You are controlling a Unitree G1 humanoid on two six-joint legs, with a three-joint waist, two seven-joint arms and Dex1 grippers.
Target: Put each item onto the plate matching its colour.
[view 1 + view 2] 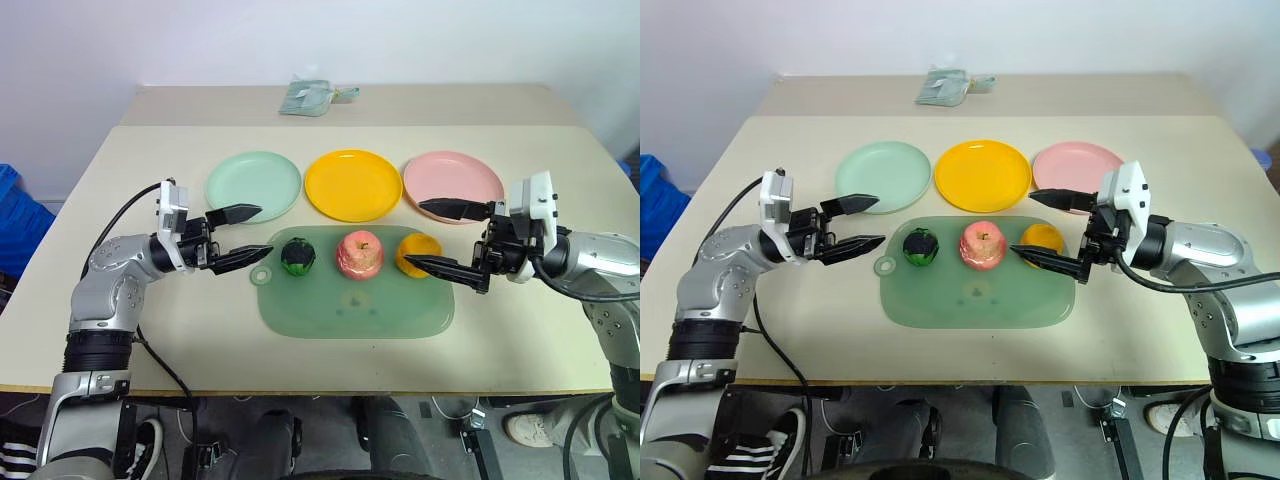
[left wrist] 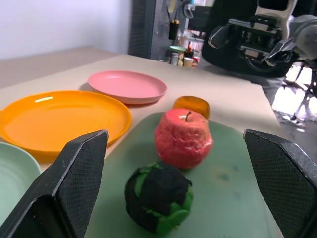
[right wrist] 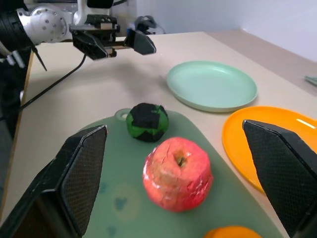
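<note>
Fruit sits in a row on the green board (image 1: 350, 310): green-black piece (image 1: 299, 256), apple (image 1: 359, 253), orange (image 1: 417, 251). Mint plate (image 1: 253, 185), yellow-orange plate (image 1: 352, 184) and pink plate (image 1: 452, 180) lie just behind. Left end effector (image 1: 242, 237) and right end effector (image 1: 432, 236) hover wide open, empty, at opposite board ends.

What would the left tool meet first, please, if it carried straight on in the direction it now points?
Probably the dark green and black round fruit, nearest along the open left tool's line, with the pink-red apple just behind; height over the board is unclear.

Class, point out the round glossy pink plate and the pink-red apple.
Round glossy pink plate (image 1: 455, 180), left eye view, on its bare centre.
Pink-red apple (image 1: 359, 254), left eye view, on the middle of its skin.
</note>
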